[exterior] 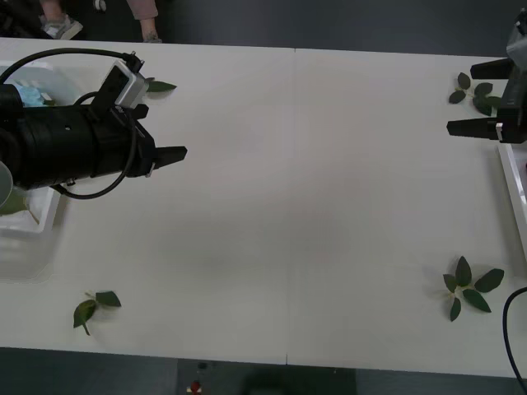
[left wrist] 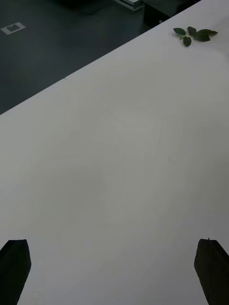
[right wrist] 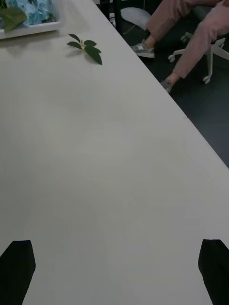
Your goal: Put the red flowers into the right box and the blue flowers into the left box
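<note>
both claws wide open and empty over the bare table

left gripper point(exterior: 177, 154) hangs above the table's left side, just beside the left box point(exterior: 33, 234); fingers spread to the corners of its wrist view, holding and touching nothing. right gripper point(exterior: 473, 99) sits at the far right edge, next to the right box point(exterior: 512, 177); its two black fingers point(exterior: 471, 127) stand well apart, also empty

blue flowers point(right wrist: 31, 10) lie in the left box at the table's end. no readable writing or labels

table point(exterior: 313, 206): wide open middle between the arms. leaf sprigs sit near the edges: near-left point(exterior: 92, 307), near-right point(exterior: 469, 288), far-right point(exterior: 473, 90), far-left point(exterior: 158, 85)
</note>
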`<move>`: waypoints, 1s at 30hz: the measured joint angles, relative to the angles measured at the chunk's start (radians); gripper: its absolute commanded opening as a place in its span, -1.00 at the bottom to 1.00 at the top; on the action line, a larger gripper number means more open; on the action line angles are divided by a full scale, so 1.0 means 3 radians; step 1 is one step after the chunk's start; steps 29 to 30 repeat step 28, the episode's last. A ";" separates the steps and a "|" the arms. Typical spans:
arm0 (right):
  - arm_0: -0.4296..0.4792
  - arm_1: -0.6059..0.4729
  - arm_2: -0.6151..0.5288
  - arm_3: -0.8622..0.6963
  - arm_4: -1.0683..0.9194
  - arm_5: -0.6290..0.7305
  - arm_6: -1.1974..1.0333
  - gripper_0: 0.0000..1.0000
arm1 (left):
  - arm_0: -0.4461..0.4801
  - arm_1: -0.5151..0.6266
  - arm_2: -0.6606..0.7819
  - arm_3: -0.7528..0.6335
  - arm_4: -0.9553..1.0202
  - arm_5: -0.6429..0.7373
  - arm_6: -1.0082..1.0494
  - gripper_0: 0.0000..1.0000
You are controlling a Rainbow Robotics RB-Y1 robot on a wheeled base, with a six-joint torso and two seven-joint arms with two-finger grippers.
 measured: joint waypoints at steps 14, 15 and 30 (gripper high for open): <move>-0.0149 0.0197 0.0518 0.0339 -0.0277 0.0001 -0.0002 1.00 | 0.0000 0.0000 0.0000 0.0000 0.0000 0.0000 0.0000 1.00; -0.0153 0.0211 0.0553 0.0339 -0.0277 0.0005 -0.0002 1.00 | 0.0000 0.0000 0.0000 0.0000 0.0000 0.0000 0.0000 1.00; -0.0155 0.0222 0.0632 0.0339 -0.0277 0.0074 -0.0002 1.00 | 0.0000 0.0000 0.0000 0.0000 0.0000 0.0000 0.0000 1.00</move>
